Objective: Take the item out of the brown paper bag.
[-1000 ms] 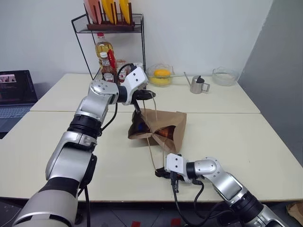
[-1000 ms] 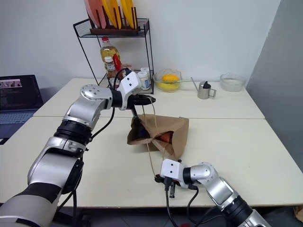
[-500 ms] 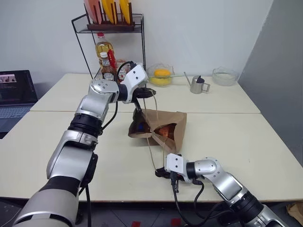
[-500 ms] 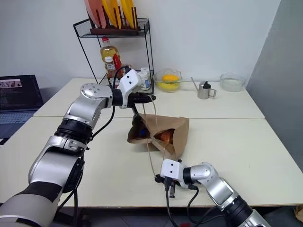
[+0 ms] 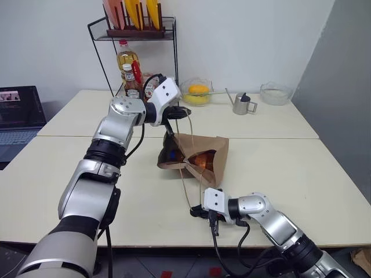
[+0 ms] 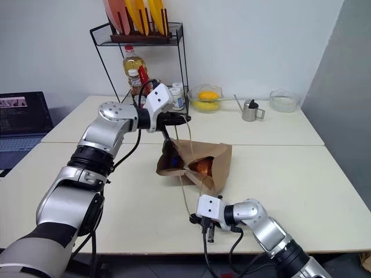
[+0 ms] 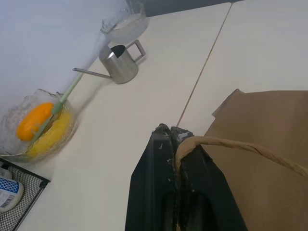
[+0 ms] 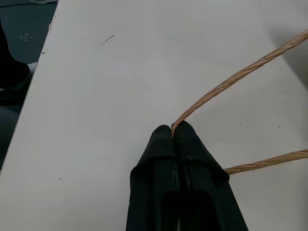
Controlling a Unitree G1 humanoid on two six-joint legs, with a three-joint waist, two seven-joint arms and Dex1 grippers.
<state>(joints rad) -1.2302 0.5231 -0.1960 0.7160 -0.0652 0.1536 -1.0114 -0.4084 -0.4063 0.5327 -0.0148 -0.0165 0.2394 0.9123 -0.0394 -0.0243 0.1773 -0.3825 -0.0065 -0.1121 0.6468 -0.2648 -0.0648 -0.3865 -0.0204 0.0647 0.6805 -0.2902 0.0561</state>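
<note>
At table centre, brown paper bag [image 5: 200,153] lies tipped, mouth spread by 2 twine handles. Left gripper [image 5: 184,112] clamps upper handle [image 7: 231,144], right gripper [image 5: 196,212] clamps lower handle [image 8: 226,82]. Item [image 6: 200,166] sits inside mouth. Step: holding bag open. Next likely: free 1 gripper, reach in.

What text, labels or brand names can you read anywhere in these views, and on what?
No text reads clearly.
Red-capped sauce bottle: label present, too small to read.
Oil bottle: label blurred, unreadable.
White jar in the wire rack: blue label, print blurred.
Laptop: screen content illegible.
Brown paper bag: no print visible.
</note>
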